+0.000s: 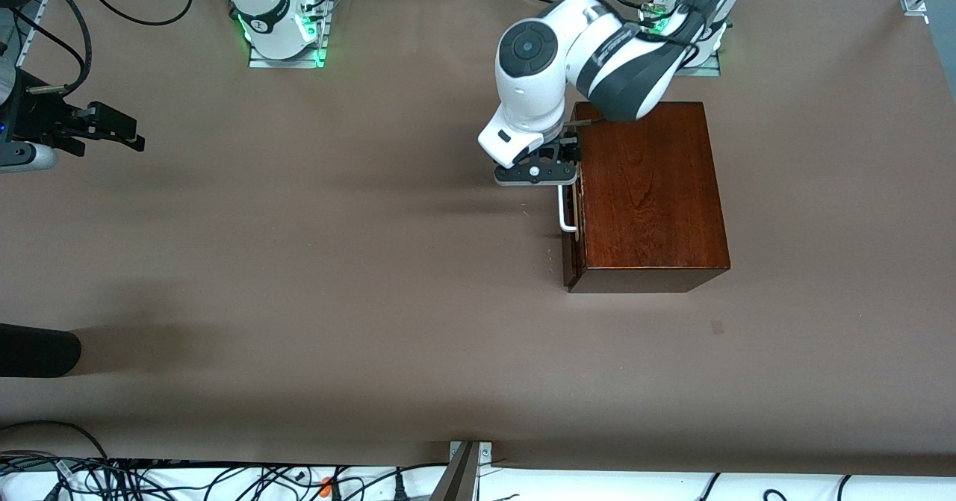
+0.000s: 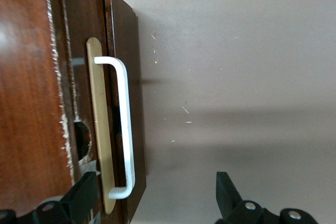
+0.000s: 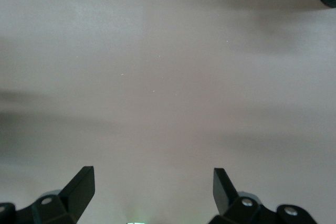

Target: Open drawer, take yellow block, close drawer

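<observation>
The dark reddish-brown wooden box (image 1: 650, 195) stands toward the left arm's end of the table. Its drawer (image 1: 573, 251) is pushed in, with the white U-shaped handle (image 1: 565, 213) facing the right arm's end. My left gripper (image 1: 569, 159) is open over the handle's end farther from the front camera. In the left wrist view my left gripper (image 2: 156, 182) straddles the handle (image 2: 125, 124): one finger (image 2: 84, 195) is over the box top, the other (image 2: 226, 192) over the table. A thin pale strip (image 2: 100, 129) shows beside the dark front panel (image 2: 126, 45). The yellow block is hidden. My right gripper (image 1: 123, 134) waits open at the right arm's end, over bare table (image 3: 153, 179).
A dark rounded object (image 1: 37, 352) juts in at the right arm's end, nearer the front camera. Cables (image 1: 149, 478) and a metal bracket (image 1: 467, 467) lie along the table's near edge. Brown table (image 1: 336, 262) stretches between the box and the right gripper.
</observation>
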